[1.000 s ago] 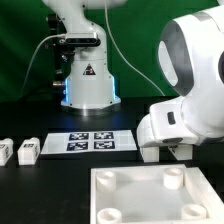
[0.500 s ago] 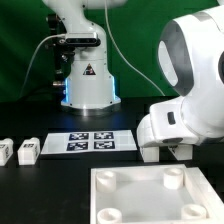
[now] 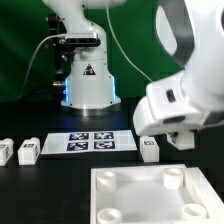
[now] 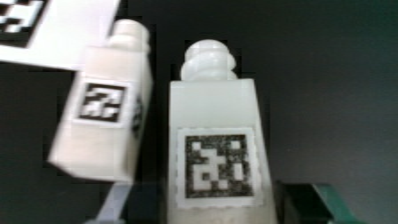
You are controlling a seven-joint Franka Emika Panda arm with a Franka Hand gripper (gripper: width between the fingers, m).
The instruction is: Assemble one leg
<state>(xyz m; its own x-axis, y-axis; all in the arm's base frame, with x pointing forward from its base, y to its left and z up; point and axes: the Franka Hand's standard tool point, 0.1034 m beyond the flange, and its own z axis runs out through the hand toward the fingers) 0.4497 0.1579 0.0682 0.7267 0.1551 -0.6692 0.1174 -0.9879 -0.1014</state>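
One leg [image 4: 219, 140] within the hand [image 4: 222, 203] (second leg [image 4: 103, 105] just beside)

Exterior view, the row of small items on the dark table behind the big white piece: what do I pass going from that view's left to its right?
far-left leg → second leg → marker board → third leg. The tray-like piece in front spans too much of the width to place in the order.
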